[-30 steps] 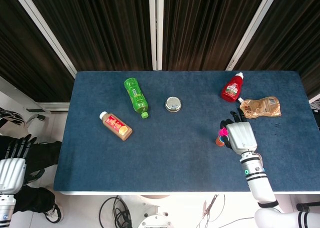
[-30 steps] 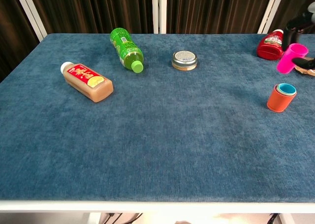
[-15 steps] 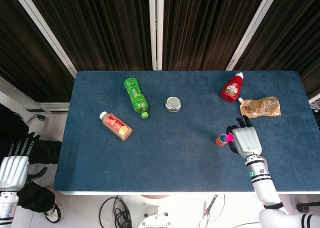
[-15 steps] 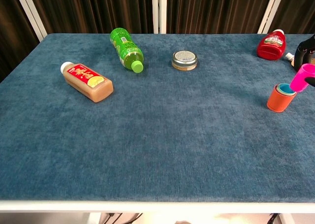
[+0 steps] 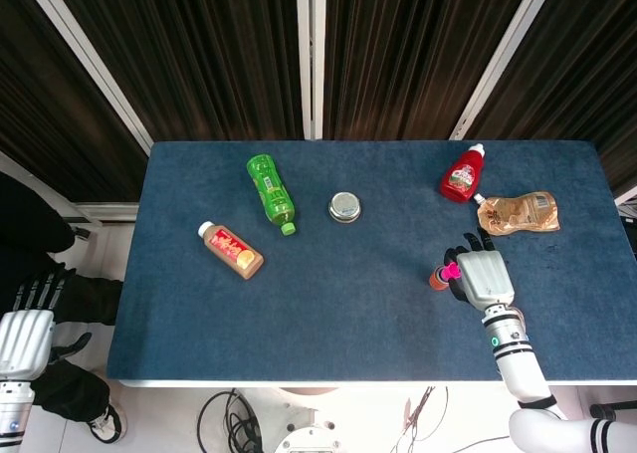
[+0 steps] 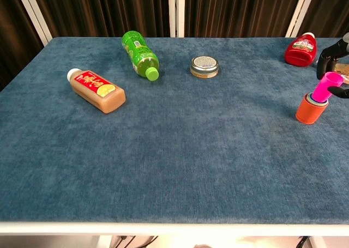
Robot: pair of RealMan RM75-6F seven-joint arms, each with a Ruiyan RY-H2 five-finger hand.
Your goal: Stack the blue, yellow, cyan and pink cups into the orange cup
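Gripping the pink cup (image 6: 325, 86), the right robot hand (image 5: 480, 275) tilts it into the orange cup (image 6: 307, 110) directly beneath.

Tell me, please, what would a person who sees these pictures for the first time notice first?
The eye goes first to the pink cup right of the table's middle, which the right hand holds tilted with its base in the mouth of the orange cup. Next come the things lying on the blue table: a green bottle and a brown drink bottle at the left, and a red bottle at the far right.
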